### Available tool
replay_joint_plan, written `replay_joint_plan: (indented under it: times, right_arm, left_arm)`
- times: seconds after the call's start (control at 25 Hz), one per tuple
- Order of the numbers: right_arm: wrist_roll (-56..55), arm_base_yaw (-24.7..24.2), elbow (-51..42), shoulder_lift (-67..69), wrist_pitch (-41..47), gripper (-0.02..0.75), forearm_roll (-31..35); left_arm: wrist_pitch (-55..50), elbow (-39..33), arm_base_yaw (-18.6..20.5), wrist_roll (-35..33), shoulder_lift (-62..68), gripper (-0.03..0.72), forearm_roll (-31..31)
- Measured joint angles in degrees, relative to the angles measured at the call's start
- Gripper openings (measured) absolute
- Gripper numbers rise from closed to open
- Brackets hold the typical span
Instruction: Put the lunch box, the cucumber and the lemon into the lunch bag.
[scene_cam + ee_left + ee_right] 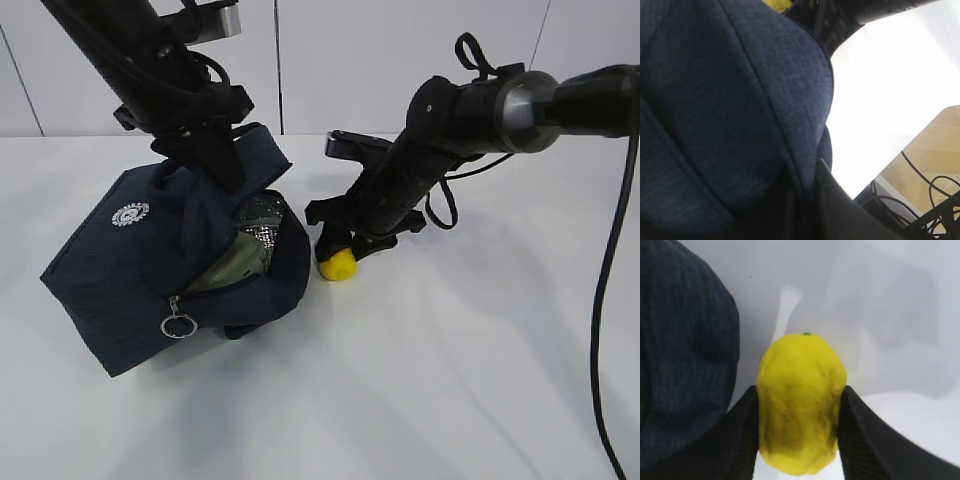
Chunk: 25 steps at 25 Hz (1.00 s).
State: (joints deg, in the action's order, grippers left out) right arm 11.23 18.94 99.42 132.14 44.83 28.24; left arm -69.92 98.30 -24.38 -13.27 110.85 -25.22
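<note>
A: Exterior: our left end effector (222, 160) is pinched shut on the lunch bag (120, 270) rim; the lunch box (235, 265) sits inside.

B: Left wrist: we see mostly navy fabric.

A: Right wrist: our right end effector (799, 432) clamps the lemon (801, 400) on the bench (880, 315), beside the bag.

The exterior view looks down at a slant across the white table (430, 400) from its near side, facing the back wall, with both arms and the lunch bag (120, 270) in frame. The left wrist view sits very close to the lunch bag's fabric (730, 115), which fills most of the frame; table edge and floor cables show at right. The right wrist view looks down at close range onto the lemon (801, 405) and the table. All three views share the lunch bag and the lemon.
</note>
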Motion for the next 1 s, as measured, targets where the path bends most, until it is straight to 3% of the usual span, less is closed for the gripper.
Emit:
replay_joint_plan:
  times: [0.36,0.68,1.0]
  right_arm:
    - [5.4,-3.1,1.9,-3.9,5.1,0.326,0.4]
    - [26.3,-7.1,2.0,-5.0,13.7,0.326,26.3]
    - [37.0,-7.2,2.1,-2.2,16.2,0.326,42.4]
  left_arm:
    - [0.0,0.0,0.0,0.0,0.0,0.007,0.0]
    - [0.0,0.0,0.0,-0.1,0.0,0.007,0.0]
    - [0.0,0.0,0.0,-0.1,0.0,0.007,-0.5]
